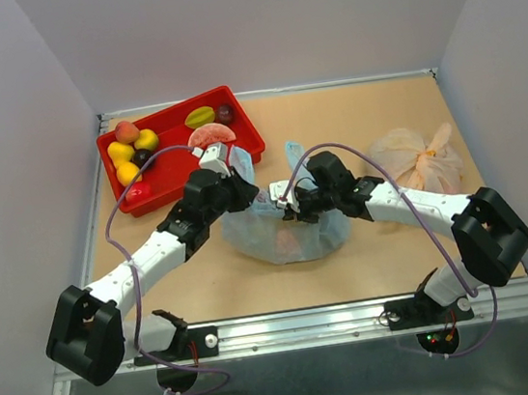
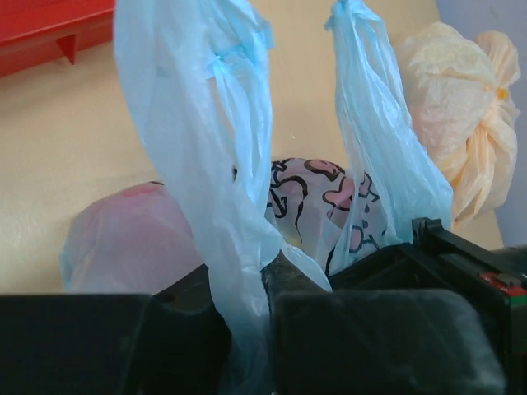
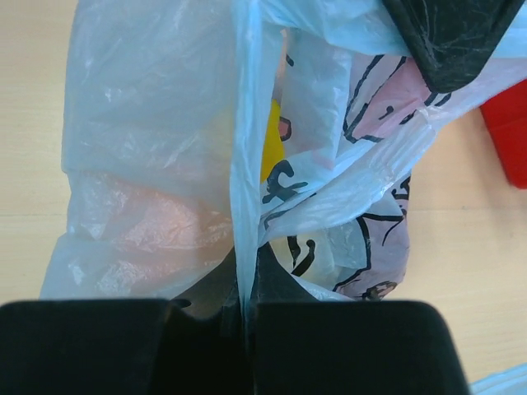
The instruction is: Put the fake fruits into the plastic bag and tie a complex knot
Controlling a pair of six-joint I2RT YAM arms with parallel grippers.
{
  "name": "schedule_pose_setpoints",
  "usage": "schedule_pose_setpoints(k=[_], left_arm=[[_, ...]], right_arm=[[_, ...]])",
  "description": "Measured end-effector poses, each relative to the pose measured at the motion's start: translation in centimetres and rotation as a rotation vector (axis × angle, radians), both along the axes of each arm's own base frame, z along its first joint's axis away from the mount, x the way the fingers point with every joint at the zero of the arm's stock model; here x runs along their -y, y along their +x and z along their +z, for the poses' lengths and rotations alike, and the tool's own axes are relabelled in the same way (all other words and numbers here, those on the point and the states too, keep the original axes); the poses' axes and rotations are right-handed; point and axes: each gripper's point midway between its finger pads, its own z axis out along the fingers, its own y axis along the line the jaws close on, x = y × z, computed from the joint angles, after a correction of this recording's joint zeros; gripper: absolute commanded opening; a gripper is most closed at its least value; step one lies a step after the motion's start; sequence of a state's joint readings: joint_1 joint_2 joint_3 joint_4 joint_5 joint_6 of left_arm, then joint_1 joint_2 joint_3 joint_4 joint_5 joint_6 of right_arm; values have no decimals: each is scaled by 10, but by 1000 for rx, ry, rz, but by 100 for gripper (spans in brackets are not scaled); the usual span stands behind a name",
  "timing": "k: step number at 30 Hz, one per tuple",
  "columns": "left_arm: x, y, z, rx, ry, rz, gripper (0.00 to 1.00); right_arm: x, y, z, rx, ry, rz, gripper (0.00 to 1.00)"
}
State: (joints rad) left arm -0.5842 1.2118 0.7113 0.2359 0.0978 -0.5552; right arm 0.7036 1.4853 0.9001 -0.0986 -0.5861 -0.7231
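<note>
Bagging looks done, knot to come. The left end effector (image 2: 247,321) is clenched on one handle strip (image 2: 206,164) of the plastic bag (image 1: 289,238), with the pale blue film rising from between its fingers. Facing it across the bag's mouth, the right end effector (image 3: 245,317) is pinched shut on the film of the rim, while the other handle strip (image 3: 244,164) stands free. The two strips stand apart and uncrossed, so by the look of it no knot has been started.

The bag sits on the bench (image 1: 351,118) between the two arms, and its belly is already bulging. Through the film show a yellow shape (image 3: 272,152) and a pink-orange blush (image 3: 140,222), which are probably fruit already loaded, though the crinkled plastic blurs them too much to name.

The loading looks finished, though several fake fruits (image 1: 122,153) lie in the red tray (image 1: 246,122) at the far left of the bench, among them a peach, yellow pieces, a starfruit, a dark plum and a pink slice.

To the right, well clear of the work, rests a pale orange bag (image 1: 419,157), bunched and gathered at its neck.

No brand, label or legible writing appears anywhere. The dark marks on the blue bag are curling line drawings, not letters.
</note>
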Motion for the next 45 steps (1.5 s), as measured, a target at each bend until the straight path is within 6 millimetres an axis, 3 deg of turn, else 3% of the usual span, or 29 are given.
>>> schedule_pose_setpoints(k=[5, 9, 14, 19, 27, 28, 29, 32, 33, 35, 36, 41, 44, 45], left_arm=[[3, -11, -2, 88, 51, -180, 0], [-4, -34, -3, 214, 100, -367, 0], [-7, -60, 18, 471, 152, -579, 0], [-1, -82, 29, 711, 212, -782, 0], [3, -97, -2, 910, 394, -1077, 0], [2, -99, -6, 926, 414, -1108, 0], [3, -101, -12, 949, 443, -1149, 0], [6, -103, -25, 955, 478, -1242, 0], [6, -103, -30, 945, 484, -1270, 0], [7, -102, -41, 916, 488, -1309, 0], [6, -102, -45, 905, 489, -1318, 0], [5, -104, -44, 912, 491, -1323, 0], [5, -104, -44, 915, 492, -1324, 0], [5, -104, -44, 915, 493, -1324, 0]], right_arm=[[1, -6, -2, -103, 12, -47, 0], [4, -3, 4, -231, 41, -89, 0], [6, 20, 15, -368, 100, -135, 0], [-2, 17, 15, -485, 102, -107, 0], [-4, 6, -16, -675, 34, -120, 3], [-3, 4, -18, -691, 28, -123, 6], [-3, 4, -18, -704, 23, -126, 17], [-4, 6, -12, -714, 19, -133, 34], [-4, 9, -8, -713, 23, -137, 47], [-5, 15, 1, -705, 35, -149, 58], [-5, 18, 7, -702, 42, -160, 69], [9, 24, 51, -634, 98, -227, 78], [22, 26, 90, -568, 162, -270, 90], [27, 27, 103, -555, 187, -291, 98]])
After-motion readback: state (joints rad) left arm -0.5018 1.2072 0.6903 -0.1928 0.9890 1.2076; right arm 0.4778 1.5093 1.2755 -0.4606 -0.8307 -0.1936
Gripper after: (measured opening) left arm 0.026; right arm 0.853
